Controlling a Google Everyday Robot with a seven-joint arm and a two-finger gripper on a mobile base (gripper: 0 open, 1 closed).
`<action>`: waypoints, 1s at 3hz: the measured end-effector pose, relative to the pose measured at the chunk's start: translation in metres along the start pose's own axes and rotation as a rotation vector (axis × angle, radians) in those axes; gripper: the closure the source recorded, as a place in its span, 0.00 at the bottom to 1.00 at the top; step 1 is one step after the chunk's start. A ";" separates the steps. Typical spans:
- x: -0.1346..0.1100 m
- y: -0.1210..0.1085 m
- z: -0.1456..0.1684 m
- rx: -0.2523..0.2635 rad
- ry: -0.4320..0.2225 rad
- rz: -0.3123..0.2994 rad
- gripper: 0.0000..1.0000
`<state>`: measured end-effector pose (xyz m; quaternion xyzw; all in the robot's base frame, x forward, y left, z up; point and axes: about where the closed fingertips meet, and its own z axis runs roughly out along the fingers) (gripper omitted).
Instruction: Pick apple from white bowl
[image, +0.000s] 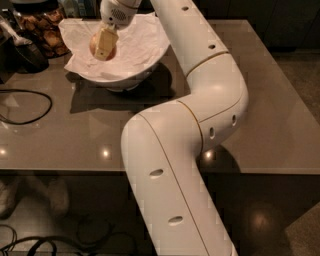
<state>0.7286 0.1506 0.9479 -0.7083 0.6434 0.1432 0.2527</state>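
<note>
The white bowl (127, 80) stands at the far left of the grey table, lined with crumpled white paper (142, 42). The small reddish apple (94, 47) sits between the tan fingers (105, 42) of my gripper (103, 46), over the left side of the bowl's inside. The gripper reaches down from the top of the view and is shut on the apple. The white arm runs from the gripper down the middle of the view.
A dark jar of brown snacks (44, 26) stands behind the bowl at the top left, with a black object (25, 52) beside it. A black cable (27, 107) loops on the table's left. The table's front edge (60, 171) runs below.
</note>
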 end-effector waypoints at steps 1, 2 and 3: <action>-0.029 0.015 -0.022 -0.007 -0.043 -0.065 1.00; -0.053 0.033 -0.053 -0.010 -0.101 -0.120 1.00; -0.059 0.026 -0.051 0.016 -0.118 -0.118 1.00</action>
